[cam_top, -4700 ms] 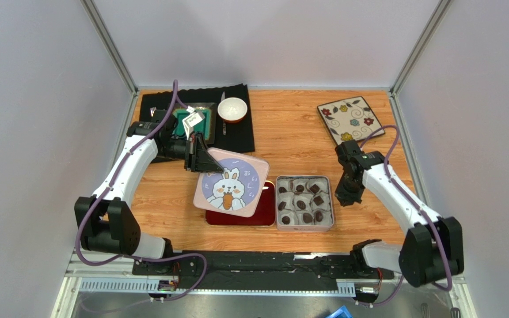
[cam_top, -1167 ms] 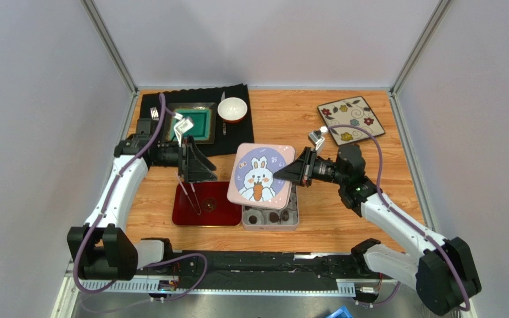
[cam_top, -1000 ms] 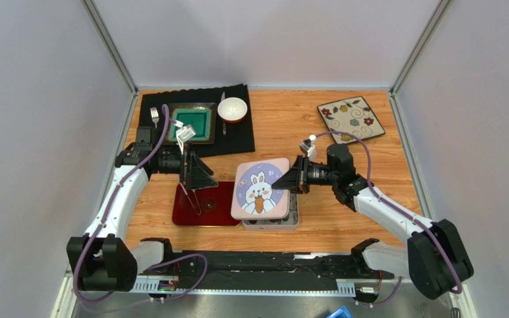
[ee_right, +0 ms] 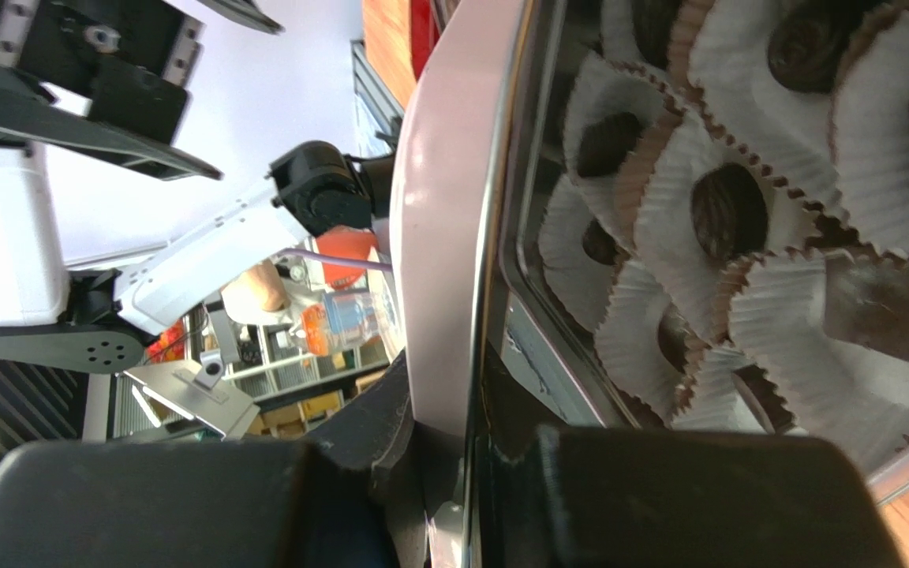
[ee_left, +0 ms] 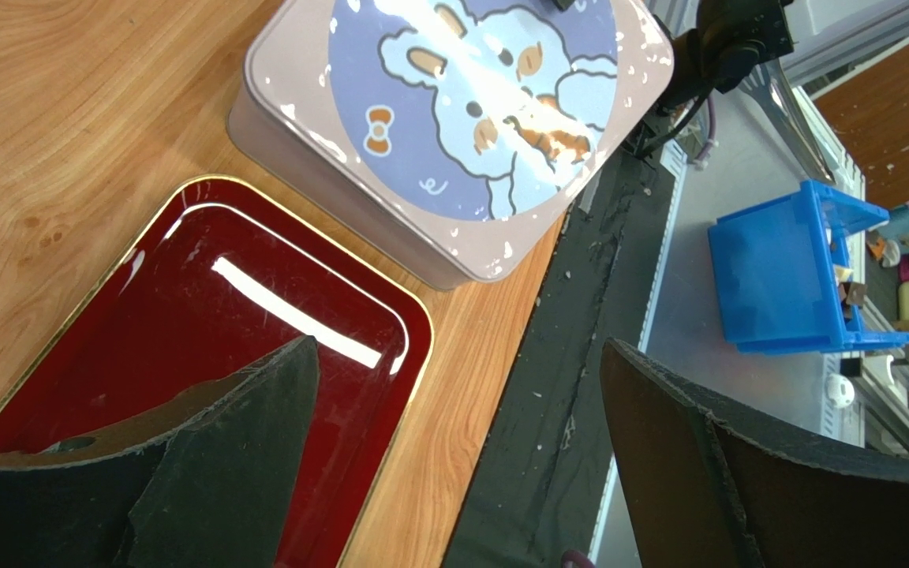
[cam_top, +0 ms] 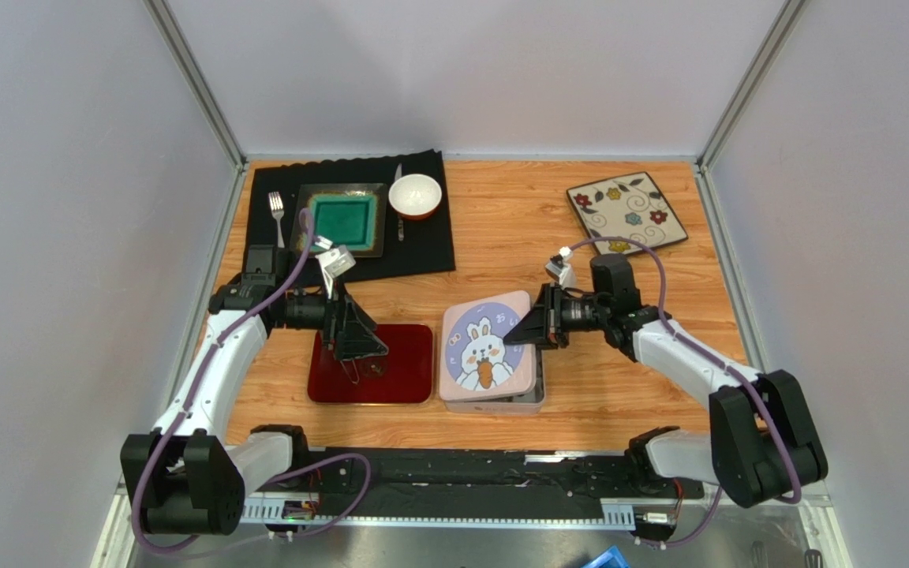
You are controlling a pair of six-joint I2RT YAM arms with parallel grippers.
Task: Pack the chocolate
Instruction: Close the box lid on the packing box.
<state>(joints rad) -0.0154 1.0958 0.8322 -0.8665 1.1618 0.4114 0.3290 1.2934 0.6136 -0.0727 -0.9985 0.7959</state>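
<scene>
On the wooden table (cam_top: pixel 542 237), chocolates (ee_right: pixel 726 213) fill the tin (cam_top: pixel 495 404); right gripper (cam_top: pixel 533 329) pinches the unseated lid (cam_top: pixel 490 344) over them, left gripper (ee_left: pixel 457 355) spread idle

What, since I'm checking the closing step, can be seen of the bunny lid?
The bunny lid is a rounded-square, pale pink, glossy, metal-looking cover; a lilac disc on top shows a white rabbit with an orange carrot. It lies face up over the tin, covering most of it. The right gripper is shut on its right edge. The right wrist view shows that edge raised off the tin, with the chocolate in paper cups visible beneath, so it is not fully seated.
</scene>
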